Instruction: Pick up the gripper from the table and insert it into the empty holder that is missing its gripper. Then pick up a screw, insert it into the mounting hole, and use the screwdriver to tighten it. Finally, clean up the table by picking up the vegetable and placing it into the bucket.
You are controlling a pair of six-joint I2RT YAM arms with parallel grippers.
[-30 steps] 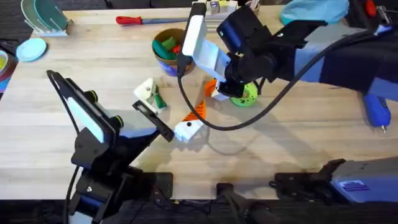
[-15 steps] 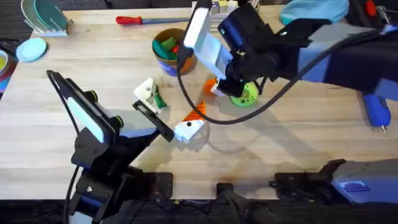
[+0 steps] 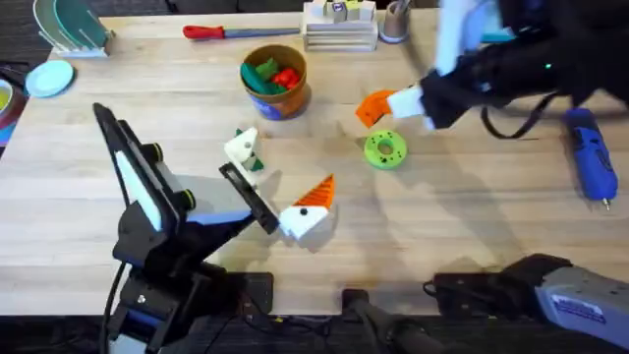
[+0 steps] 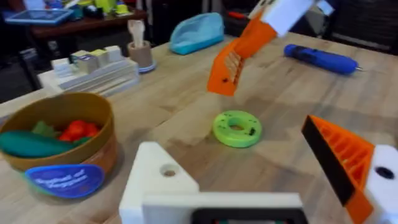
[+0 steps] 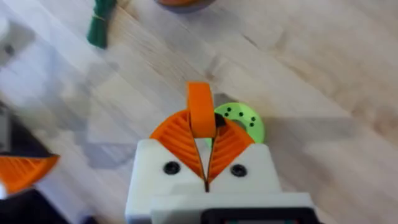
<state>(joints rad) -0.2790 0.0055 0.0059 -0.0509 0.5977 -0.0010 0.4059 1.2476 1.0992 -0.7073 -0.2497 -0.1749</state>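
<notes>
Gripper, overhead: orange wedge point(image 3: 374, 106) pinched in right gripper point(image 3: 393, 104), lifted just beyond lime-green disc point(image 3: 385, 150); right arm blurred.
Holder, overhead: bare white base point(image 3: 241, 147) on left gripper point(image 3: 275, 182), dark-green vegetable point(image 3: 253, 161) beside it.
Left wrist: left gripper point(image 4: 261, 180) spread apart, holder point(image 4: 155, 177) missing its pad; bucket point(image 4: 59, 146) cut by frame edge.
Right wrist: pads point(image 5: 176, 138) clamped on wedge point(image 5: 200, 109), half hiding disc point(image 5: 241, 120); bare wood around.

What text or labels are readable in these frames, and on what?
None can be read.
The bucket carries a blue oval label; its print is too blurred to read.
The blocks at the table's far edge show marks too small to read.
A blue sticker on the right arm's base: too small to read.
</notes>
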